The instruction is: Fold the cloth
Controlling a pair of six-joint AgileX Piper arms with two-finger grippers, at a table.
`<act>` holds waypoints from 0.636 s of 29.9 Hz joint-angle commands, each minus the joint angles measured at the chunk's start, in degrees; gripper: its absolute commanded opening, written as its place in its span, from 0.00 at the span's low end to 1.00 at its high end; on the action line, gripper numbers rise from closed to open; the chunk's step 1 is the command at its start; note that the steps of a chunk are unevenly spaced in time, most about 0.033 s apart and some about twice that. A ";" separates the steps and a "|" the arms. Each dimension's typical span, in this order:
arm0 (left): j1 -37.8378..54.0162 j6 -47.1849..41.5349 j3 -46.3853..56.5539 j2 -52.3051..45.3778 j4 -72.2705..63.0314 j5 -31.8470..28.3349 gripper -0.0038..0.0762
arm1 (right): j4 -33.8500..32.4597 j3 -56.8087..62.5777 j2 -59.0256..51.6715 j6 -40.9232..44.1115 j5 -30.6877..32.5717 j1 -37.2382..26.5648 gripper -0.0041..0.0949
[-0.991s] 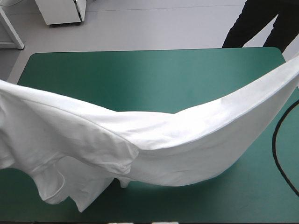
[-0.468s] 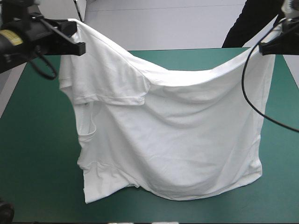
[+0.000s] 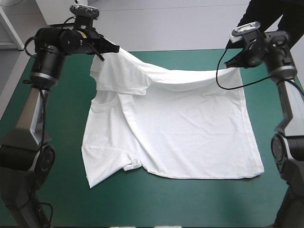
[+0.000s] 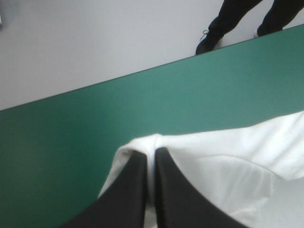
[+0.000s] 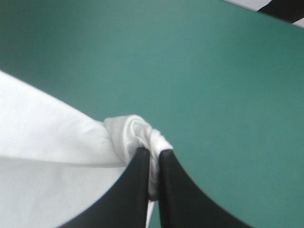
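Left arm [image 3: 47, 61]: we see it reach in over the bench's [image 3: 52, 156] far left corner, raised above the teal-green cover.
Left jaws: all but closed; the black fingers [image 4: 130, 190] pinch a fold of white cloth at the T-shirt's far left corner, and the cloth wraps over both tips.
T-shirt [image 3: 185, 133]: white, short-sleeved, lying across the middle of the bench; its far edge is lifted at both corners and sags between them; from there the cloth slopes down to the near part, which lies flat on the cover.
Sleeves: one sleeve [image 3: 126, 80] hangs just below the left jaws; the other [image 3: 130, 161] lies on the near left part, partly turned over.
Neck: we think it faces the bench's left edge, though folds hide it.
Right side of the T-shirt: a straight edge [image 3: 249, 133] runs from the right jaws down to the near right corner, flat on the cover.
Right jaws: all but closed; the fingers [image 5: 178, 194] clamp a twisted knot of cloth that bulges beyond their tips.
Right arm [image 3: 282, 85]: it stands along the bench's right edge, bent in over the far right corner.
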 commanded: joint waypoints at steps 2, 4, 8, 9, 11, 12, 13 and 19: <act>0.68 3.47 -1.42 2.30 -3.69 -6.05 0.04 | 6.84 -1.36 4.48 -4.37 -5.19 -1.72 0.02; 0.68 3.56 -1.42 4.72 -2.91 -6.05 0.04 | 7.55 -1.36 7.21 -4.89 -5.19 -2.00 0.02; 0.68 4.44 -1.42 7.95 -2.24 -7.08 0.04 | 8.44 -1.36 10.29 -4.89 -6.12 -2.87 0.02; 0.68 4.52 -1.42 8.60 -2.24 -7.87 0.04 | 8.95 -1.36 10.31 -4.89 -6.50 -3.20 0.02; 0.68 4.52 -1.42 9.56 -2.24 -8.60 0.04 | 11.01 -1.36 10.63 -5.00 -7.41 -3.93 0.02; 0.68 4.38 -1.42 9.71 -2.24 -8.60 0.04 | 12.01 -1.36 10.63 -5.11 -7.41 -4.53 0.02; 0.68 4.07 -1.42 10.15 -2.24 -7.84 0.04 | 13.71 -1.36 10.63 -5.11 -7.16 -5.24 0.02; 2.00 4.07 -1.42 11.13 -4.90 -2.31 0.20 | 22.94 -1.36 10.63 -8.51 -3.04 -8.91 0.10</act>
